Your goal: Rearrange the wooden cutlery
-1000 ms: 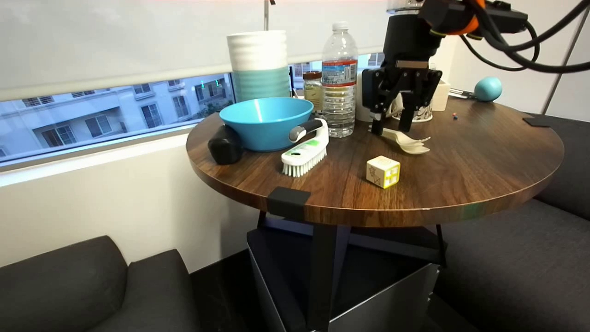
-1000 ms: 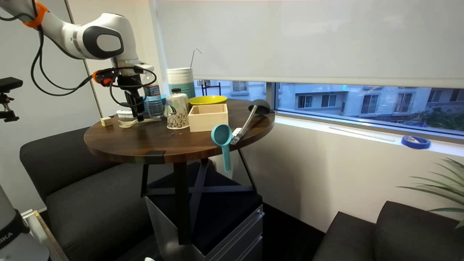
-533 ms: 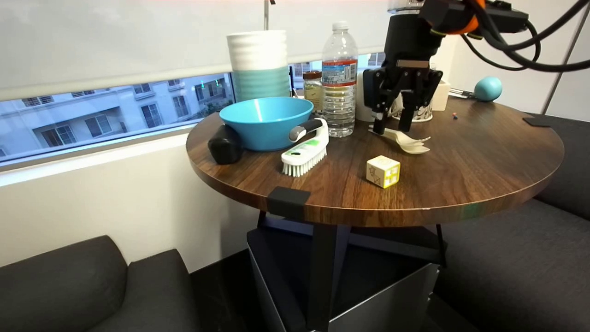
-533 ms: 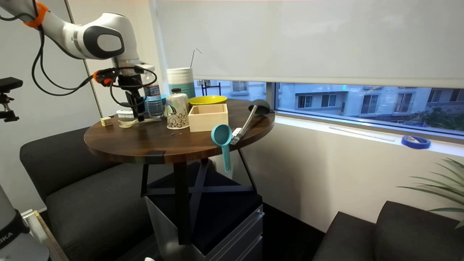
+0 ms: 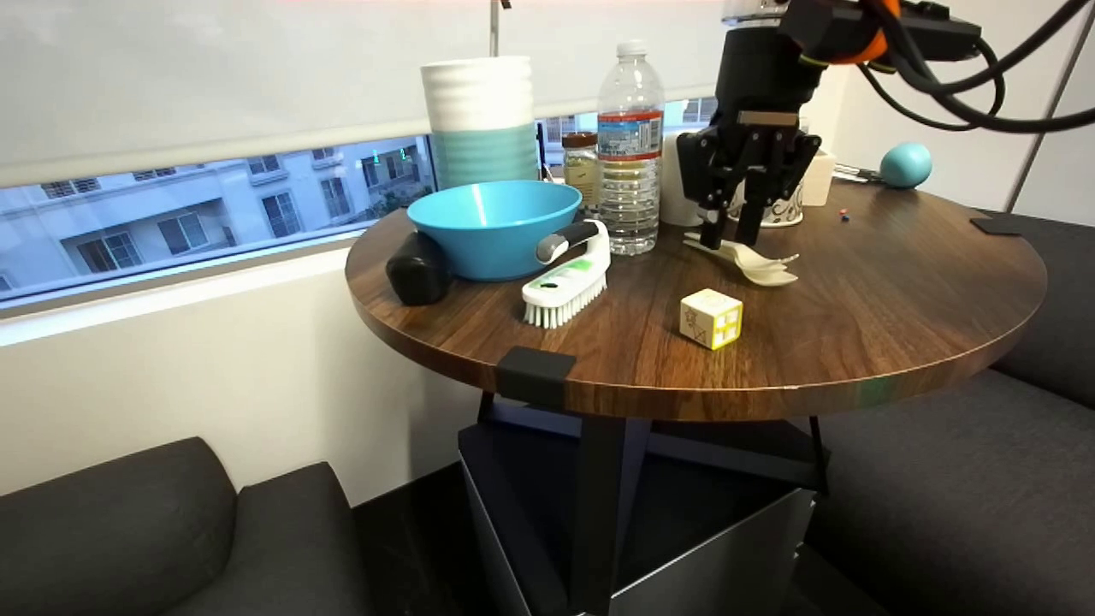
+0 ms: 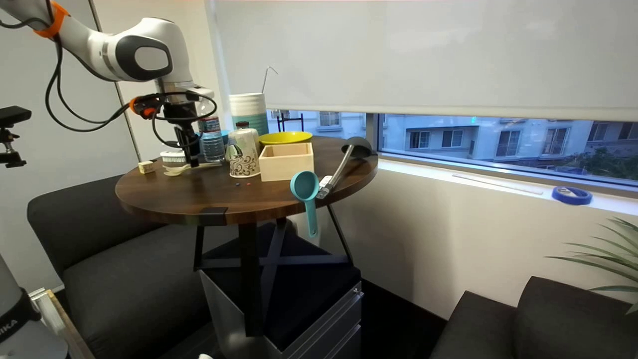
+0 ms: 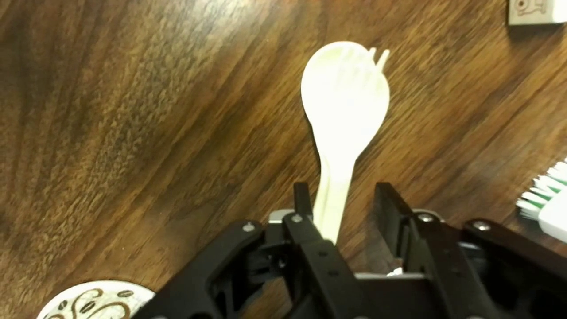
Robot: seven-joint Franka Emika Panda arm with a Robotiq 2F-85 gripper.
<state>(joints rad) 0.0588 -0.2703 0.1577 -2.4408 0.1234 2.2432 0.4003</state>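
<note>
The wooden cutlery (image 5: 761, 267) is a pale spoon and a fork lying stacked on the round table. In the wrist view the spoon bowl lies over the fork (image 7: 345, 102), whose tines stick out at one side. It also shows in an exterior view (image 6: 175, 170). My gripper (image 5: 727, 241) points down at the handles, low over the table. In the wrist view its fingers (image 7: 343, 190) stand on either side of the handles. The left finger is close to them and a gap shows at the right finger. The handle ends are hidden behind the left finger.
A wooden cube (image 5: 711, 318) and a green-and-white brush (image 5: 565, 287) lie nearby. A water bottle (image 5: 631, 162), a blue bowl (image 5: 494, 227), a patterned cup (image 6: 244, 159) and a wooden box (image 6: 286, 167) stand around. A teal scoop (image 6: 305, 185) overhangs the table edge.
The gripper's fingers have moved closer together, narrowing the gap around the handles. The arm has shifted only very slightly. The cutlery has not visibly moved.
</note>
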